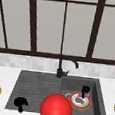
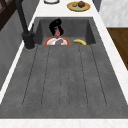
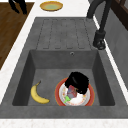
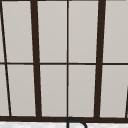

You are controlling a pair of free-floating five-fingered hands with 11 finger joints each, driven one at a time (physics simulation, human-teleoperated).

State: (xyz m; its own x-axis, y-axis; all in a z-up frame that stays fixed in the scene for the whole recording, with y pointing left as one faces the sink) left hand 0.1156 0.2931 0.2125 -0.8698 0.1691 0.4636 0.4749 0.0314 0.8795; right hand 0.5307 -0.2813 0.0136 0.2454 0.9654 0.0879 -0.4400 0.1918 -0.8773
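Right, my right hand (image 1: 85,90) hangs over the far side of the red-rimmed plate (image 1: 87,106) in the sink basin (image 1: 96,97), fingers pinching a small reddish item (image 3: 71,89). A banana (image 3: 37,95) lies beside the plate. My left hand (image 1: 20,103) idles, fingers curled, near the drainboard's (image 1: 35,86) left corner.

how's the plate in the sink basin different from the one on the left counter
The plate in the basin has a red-orange rim and white centre, carries scraps, and sits under the right hand. The plate on the left counter has a yellow-orange rim and green centre, with no hand over it. Both are round and lie flat.
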